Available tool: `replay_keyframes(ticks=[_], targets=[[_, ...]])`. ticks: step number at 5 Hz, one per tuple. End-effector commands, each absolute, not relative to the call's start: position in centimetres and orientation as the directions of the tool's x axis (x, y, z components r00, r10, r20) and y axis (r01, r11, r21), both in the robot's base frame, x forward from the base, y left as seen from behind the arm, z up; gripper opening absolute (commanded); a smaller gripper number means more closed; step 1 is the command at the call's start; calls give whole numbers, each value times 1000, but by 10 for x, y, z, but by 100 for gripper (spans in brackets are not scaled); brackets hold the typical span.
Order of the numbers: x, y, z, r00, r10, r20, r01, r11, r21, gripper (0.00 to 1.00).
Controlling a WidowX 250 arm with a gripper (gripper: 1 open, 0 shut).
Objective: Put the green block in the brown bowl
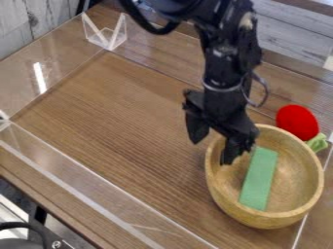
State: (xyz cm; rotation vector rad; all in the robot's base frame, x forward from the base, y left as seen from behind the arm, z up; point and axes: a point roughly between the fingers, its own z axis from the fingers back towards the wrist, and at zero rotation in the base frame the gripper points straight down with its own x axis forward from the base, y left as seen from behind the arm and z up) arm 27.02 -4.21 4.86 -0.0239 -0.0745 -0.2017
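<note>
Green block (pixel 258 181), flat, elongated, plain mid-green, inside round light-brown bowl (pixel 223 193), jaws (pixel 215 159) apart

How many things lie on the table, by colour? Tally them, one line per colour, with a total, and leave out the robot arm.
Brown: 1, the bowl
Green: 1, the block in the bowl
Red: 1, the rounded item beside the bowl
Clear: 1, the angular item
Total: 4
</note>
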Motion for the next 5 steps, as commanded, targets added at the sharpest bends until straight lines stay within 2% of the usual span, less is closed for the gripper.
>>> replay_keyframes(ticks=[1,2,3,5], targets=[[287,-26,93,971,-163,177,165,986,3,100],[298,6,117,974,-91,210,89,996,19,100],[300,28,131,973,-32,230,28,999,18,100],[314,41,138,966,57,252,-67,997,29,100]])
